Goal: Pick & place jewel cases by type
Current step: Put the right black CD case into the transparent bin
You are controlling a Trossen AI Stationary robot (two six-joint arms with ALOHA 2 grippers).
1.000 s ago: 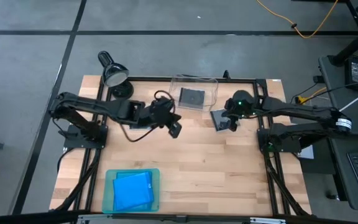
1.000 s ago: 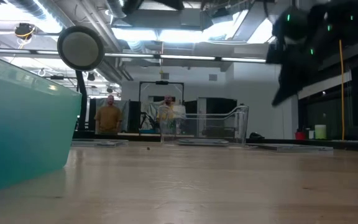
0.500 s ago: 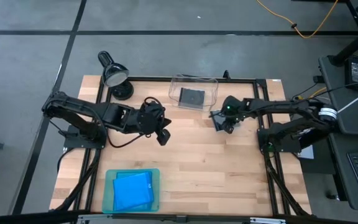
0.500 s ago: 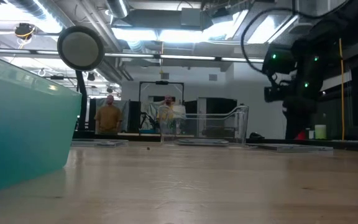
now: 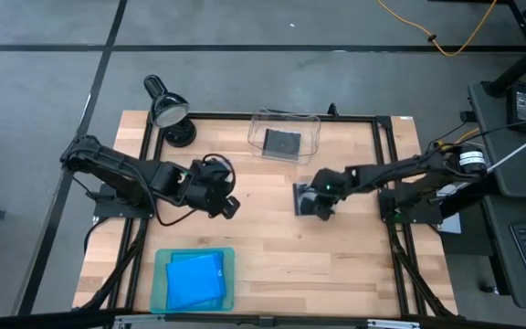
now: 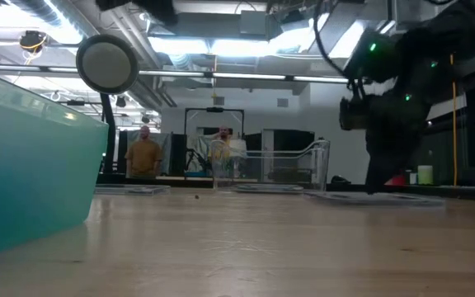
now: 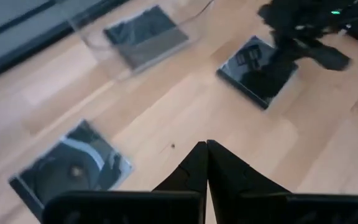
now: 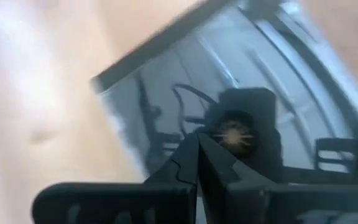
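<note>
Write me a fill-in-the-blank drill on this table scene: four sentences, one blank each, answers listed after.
1. The blue jewel cases lie in the ____ tray.
2. One dark grey jewel case already sits inside the clear ____.
3. The left gripper has its fingers ____.
4. The right gripper presses down on a dark grey ____ lying on the wooden table.

Answers: teal; bin; shut; jewel case
</note>
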